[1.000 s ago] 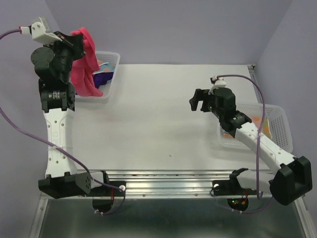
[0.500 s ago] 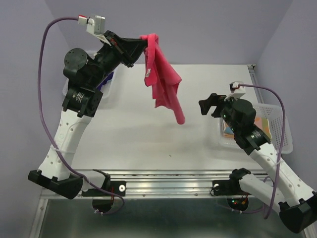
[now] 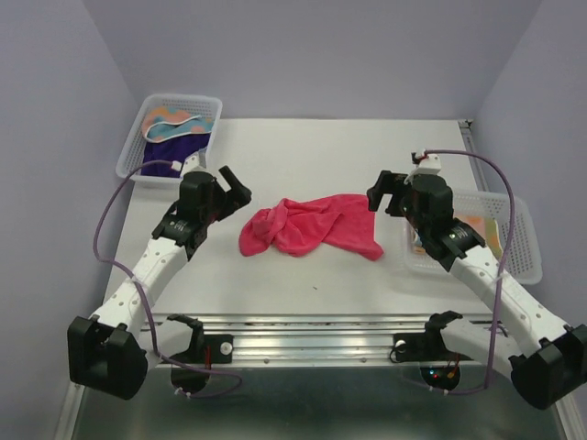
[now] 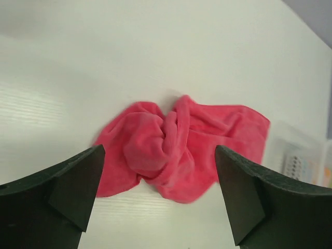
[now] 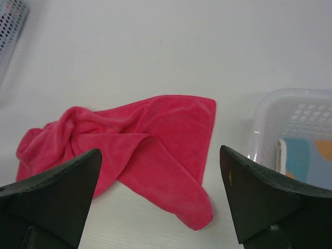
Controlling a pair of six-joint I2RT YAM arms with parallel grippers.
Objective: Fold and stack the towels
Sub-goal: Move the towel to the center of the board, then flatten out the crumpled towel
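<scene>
Black fingers [image 4: 78, 187] of the left gripper [image 3: 235, 184] stand spread wide with nothing held between them. In the left wrist view the left gripper [image 4: 160, 155] looks down at the pink-red towel [image 4: 176, 145], which shows in the gap between the two fingertips and touches neither. The right gripper [image 3: 381, 194] is spread just as wide and is also empty. In its own wrist view the right gripper [image 5: 160, 155] frames the same towel from the other side.

The pink-red towel [image 3: 312, 225] lies crumpled on the white table [image 3: 321, 156], near the middle and between the two grippers. Its left end is bunched into a rounded lump near the left gripper. Its right part spreads flatter, with one corner reaching toward the right gripper. In the right wrist view the pink-red towel [image 5: 140, 140] shows a fold running across it and one flat, square corner at the far right.

At the far left corner of the table stands a white mesh basket [image 3: 128, 156]. It holds an orange towel [image 3: 170, 121] with a light stripe, lying on top of a dark purple towel [image 3: 174, 151]. A second white basket [image 3: 518, 238] sits at the right edge of the table, just beside the right arm. Inside it lies a light blue towel [image 3: 481, 234] with orange patches. The right wrist view catches that second white basket [image 5: 290, 114] and the light blue towel [image 5: 306, 161] at its right edge.
</scene>
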